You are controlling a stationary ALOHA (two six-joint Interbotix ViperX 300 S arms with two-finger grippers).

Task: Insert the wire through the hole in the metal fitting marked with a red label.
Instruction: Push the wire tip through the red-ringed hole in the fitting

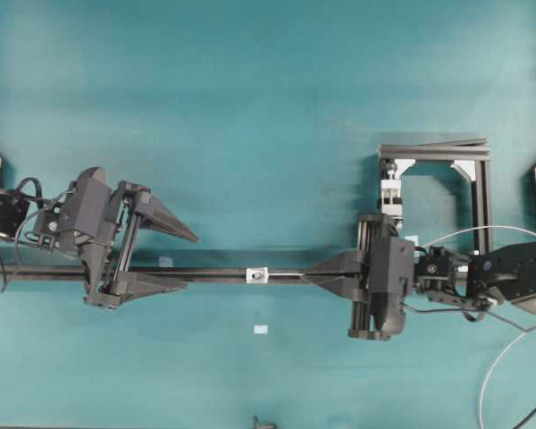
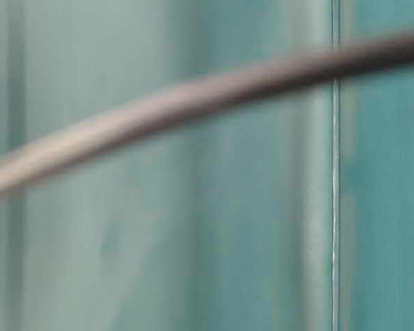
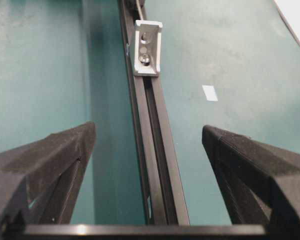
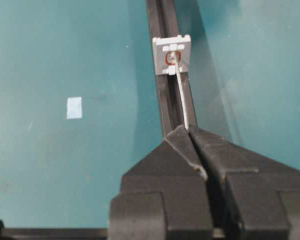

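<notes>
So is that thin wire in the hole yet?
At the hole; through it, cannot tell. The wire runs from the right pincer to the fitting.

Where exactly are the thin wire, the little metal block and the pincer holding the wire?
wire [image 4: 181, 97]: right wrist view, mid-length of its bare stretch.
metal fitting [image 4: 160, 49]: right wrist view, left part of its face.
right pincer [image 4: 188, 131]: right wrist view, where its closed tips meet.

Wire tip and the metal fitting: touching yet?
Touching. In the right wrist view the wire runs from the shut right gripper straight to the red-ringed hole in the metal fitting, with no gap showing.
</notes>
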